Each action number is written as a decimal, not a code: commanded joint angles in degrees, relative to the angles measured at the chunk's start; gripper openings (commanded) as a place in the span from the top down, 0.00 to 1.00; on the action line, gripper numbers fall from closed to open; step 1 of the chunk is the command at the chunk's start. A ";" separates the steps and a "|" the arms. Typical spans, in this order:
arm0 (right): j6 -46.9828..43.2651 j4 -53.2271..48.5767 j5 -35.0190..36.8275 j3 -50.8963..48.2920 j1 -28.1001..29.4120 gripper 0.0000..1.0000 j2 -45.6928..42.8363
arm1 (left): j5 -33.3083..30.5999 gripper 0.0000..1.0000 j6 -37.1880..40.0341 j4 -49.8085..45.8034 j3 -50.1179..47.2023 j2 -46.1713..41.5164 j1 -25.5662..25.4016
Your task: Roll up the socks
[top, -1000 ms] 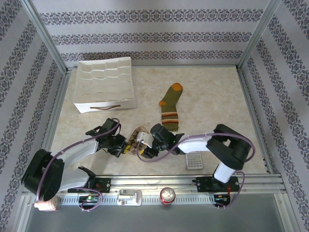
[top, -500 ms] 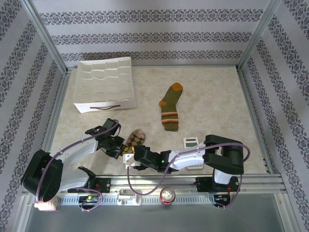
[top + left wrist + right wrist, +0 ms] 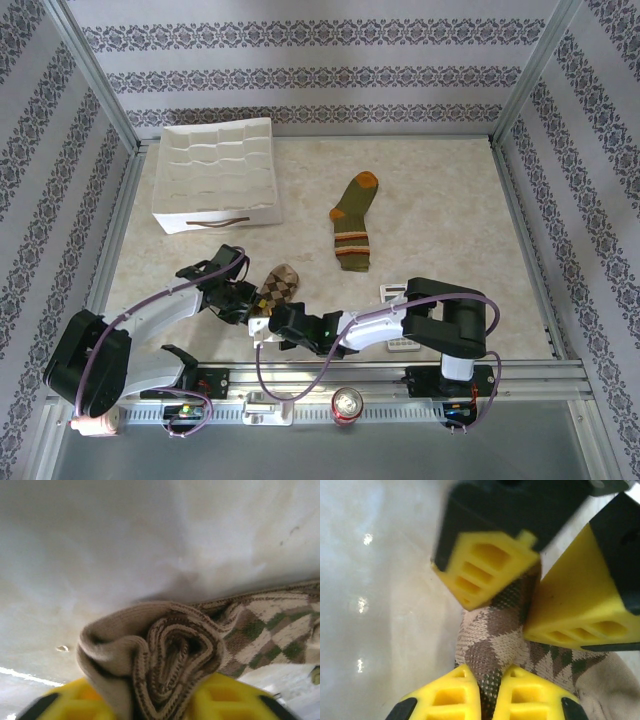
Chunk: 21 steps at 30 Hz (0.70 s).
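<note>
Brown-and-tan argyle fabric sock lies part-rolled near you on the pale marbled table, your right gripper clamped on it, your left gripper straddling its rolled end, grip unclear, the olive-green, orange-toed sock flat well beyond.

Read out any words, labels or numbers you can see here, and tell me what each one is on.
No text in these pictures can be read.
can: any print is too small to read.
keypad device: keys and display are too small to read.
</note>
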 commanded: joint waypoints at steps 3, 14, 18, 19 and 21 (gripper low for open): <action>9.29 -4.89 -11.00 -4.09 -3.86 1.00 -2.20 | -0.27 0.39 1.77 -4.26 -0.09 -3.54 3.52; 22.56 -5.60 -36.82 -9.21 -15.02 1.00 0.73 | 3.12 0.31 7.92 2.49 0.83 -8.46 5.66; 25.75 -4.79 -39.45 -10.46 -17.95 1.00 1.84 | 2.71 0.39 8.58 3.25 -0.46 -11.00 3.79; 26.19 -5.08 -40.12 -10.44 -18.48 1.00 2.28 | 2.60 0.41 8.07 3.67 -1.14 -11.70 3.30; 26.96 -5.21 -42.04 -10.29 -19.58 1.00 3.07 | 2.29 0.42 7.08 4.30 -2.39 -12.81 2.49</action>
